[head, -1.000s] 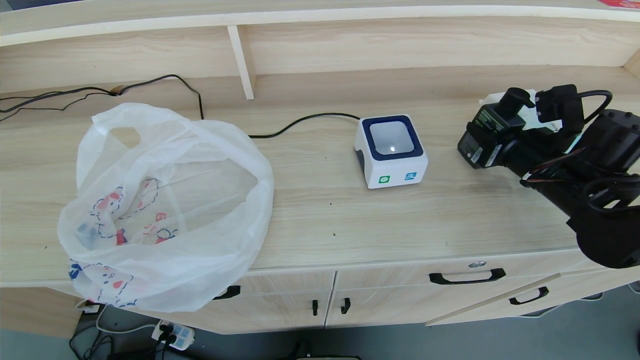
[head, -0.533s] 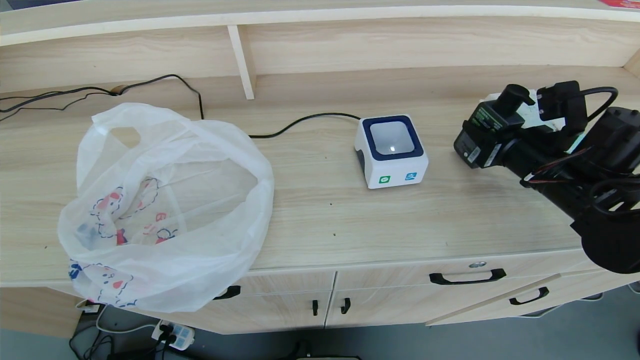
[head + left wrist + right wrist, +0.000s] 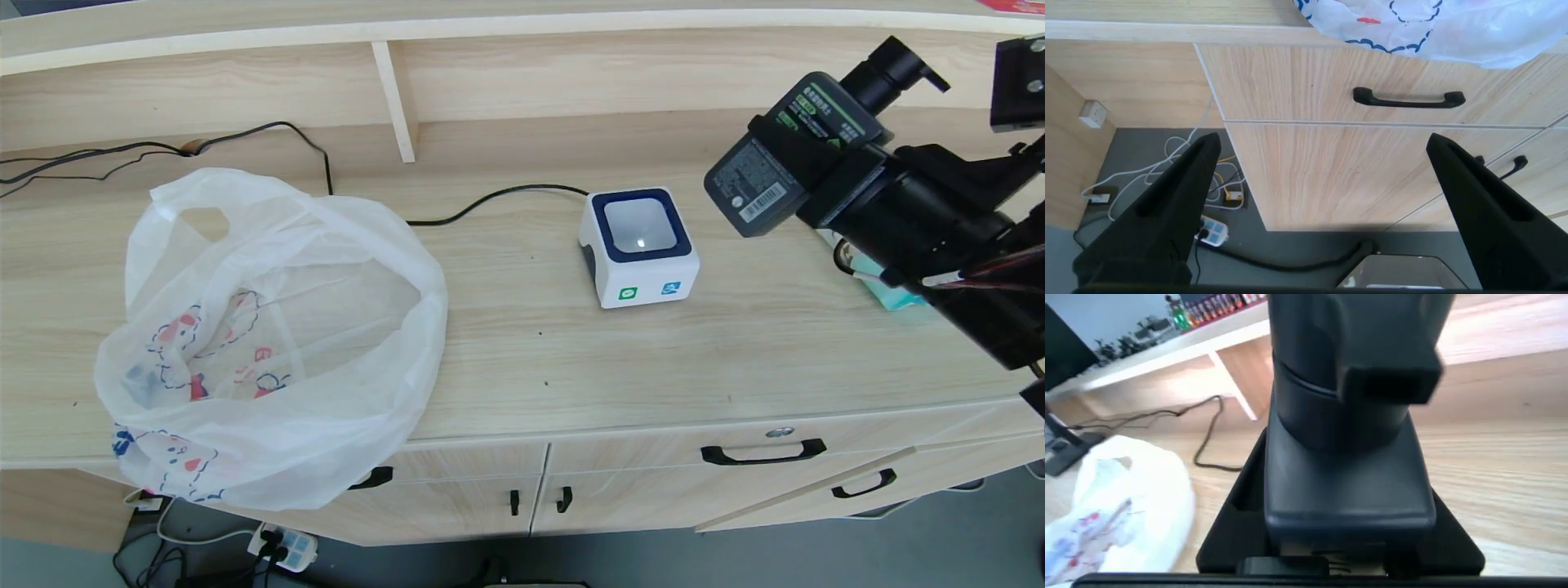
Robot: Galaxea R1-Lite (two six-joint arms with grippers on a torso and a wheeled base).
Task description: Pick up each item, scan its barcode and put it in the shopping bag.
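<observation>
we see the right gripper (image 3: pixel 837 186) up above the bench (image 3: pixel 522 343), to the right of the scanner (image 3: pixel 638 245), its fingers clamped on a dark grey pump bottle (image 3: pixel 767 175). the bottle hangs in the air, tilted, with its base pointing down toward the scanner and its pump head (image 3: pixel 891 65) pointing up and back toward the wooden wall behind the bench. the label with the barcode (image 3: pixel 765 202) faces up toward the head camera. the bottle is beside the scanner rather than over it, and touches only the fingers.

the scanner stands near the middle of the bench, a small white cube with a dark blue frame round its window. a black cable (image 3: pixel 490 200) runs from behind it off to the left. the shopping bag (image 3: pixel 269 343), thin white plastic with red and blue cartoon prints, lies at the left with its mouth open, and its lower part hangs over the front edge of the bench. bag and bottle are well apart, with the scanner between them.

under the right arm a teal and white thing (image 3: pixel 894 296) lies on the bench. it may be a packet, but the arm hides most of it.

the left gripper (image 3: pixel 1323 163) is held in front of the bench, a little above the height of its top, its fingers wide apart and holding nothing, higher than the black drawer handle (image 3: pixel 1409 98).
</observation>
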